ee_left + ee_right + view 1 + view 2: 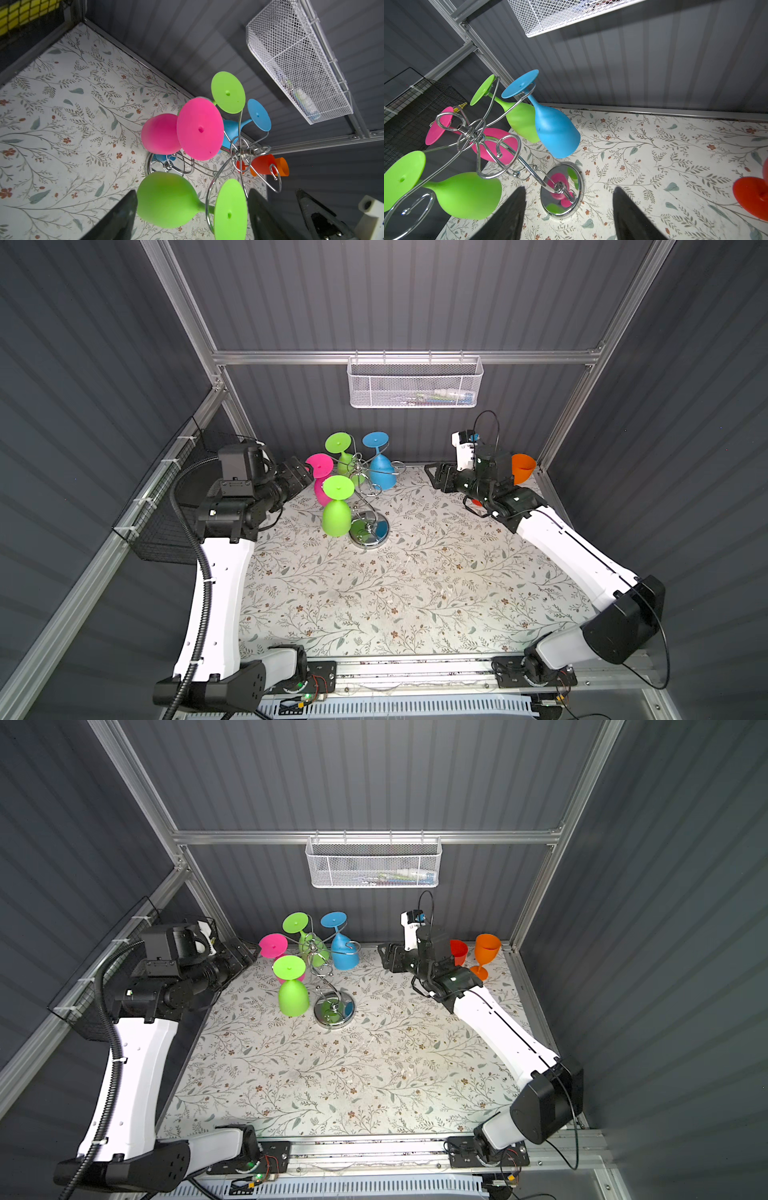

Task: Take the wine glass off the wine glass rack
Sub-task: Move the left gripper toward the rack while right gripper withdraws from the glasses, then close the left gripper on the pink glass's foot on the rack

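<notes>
The floral-covered table fills the floor of the grey cell. The left arm and right arm reach in from the front corners towards the back. A white mesh basket hangs on the rear rail; a black wire basket is fixed to the left wall.

The wine glass rack stands upright on the table, left of centre near the back, between the two grippers. Four glasses hang from its scroll arms, bowl down and foot up: the near green wine glass at the front; the pink wine glass on the left; the far green wine glass and the blue wine glass at the rear. None is off the rack.

An orange glass and a red glass stand upright in the rear right corner, well apart from the rack.

The left gripper sits just beside the pink glass, its jaws spread and holding nothing; in the left wrist view the near green glass shows between its fingers, and whether they touch it I cannot tell. The right gripper hangs to the right of the rack, jaws apart and empty.
</notes>
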`<state>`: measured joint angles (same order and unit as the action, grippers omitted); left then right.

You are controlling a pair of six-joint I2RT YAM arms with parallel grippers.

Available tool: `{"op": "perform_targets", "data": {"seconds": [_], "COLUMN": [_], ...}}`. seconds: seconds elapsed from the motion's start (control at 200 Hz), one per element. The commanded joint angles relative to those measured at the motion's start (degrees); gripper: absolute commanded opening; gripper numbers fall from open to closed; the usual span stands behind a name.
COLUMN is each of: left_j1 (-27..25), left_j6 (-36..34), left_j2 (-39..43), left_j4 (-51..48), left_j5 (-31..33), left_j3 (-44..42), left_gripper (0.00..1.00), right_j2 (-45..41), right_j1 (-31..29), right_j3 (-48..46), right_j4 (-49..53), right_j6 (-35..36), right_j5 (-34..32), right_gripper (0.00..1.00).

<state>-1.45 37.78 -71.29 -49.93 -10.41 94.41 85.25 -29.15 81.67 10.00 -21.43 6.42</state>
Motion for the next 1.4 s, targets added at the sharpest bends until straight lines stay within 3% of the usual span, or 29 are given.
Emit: {"op": "perform_targets", "data": {"seconds": [0.0, 0.28, 0.455, 0.62, 1.086, 1.391], "left_j1": [2.03, 4.33, 6.73, 8.40, 8.48, 8.48], "left_j6": [1.55, 2.93, 4.01, 5.90, 9.61, 11.31], "left_j2": [0.67, -0.14, -1.87, -4.35, -6.89, -8.17], "left_j4": [3.14, 7.03, 9.53, 13.53, 22.46, 26.62], "left_j5": [-8.04, -13.42, -16.63, -19.67, -23.62, -26.22], "left_j3": [-1.96, -5.00, -5.38, -6.51, -10.04, -10.99], "left_gripper": [0.82, 0.80, 0.70, 0.64, 0.59, 0.45], "right_j2": [0.56, 6.25, 8.41, 7.00, 5.69, 5.00], "right_j1": [-0.54, -1.60, -2.60, -3.18, -3.81, -3.89], "right_j3": [1.21, 7.34, 10.92, 9.25, 7.47, 6.66], "right_j4": [0.10, -0.25, 0.03, 0.04, 0.38, 0.44], "right_j6": [0.49, -3.98, -4.76, -4.36, -4.07, -3.71], "right_j5": [-0.15, 4.67, 6.15, 5.25, 5.59, 5.07], "right_gripper": [0.67, 0.67, 0.66, 0.66, 0.66, 0.67]}}
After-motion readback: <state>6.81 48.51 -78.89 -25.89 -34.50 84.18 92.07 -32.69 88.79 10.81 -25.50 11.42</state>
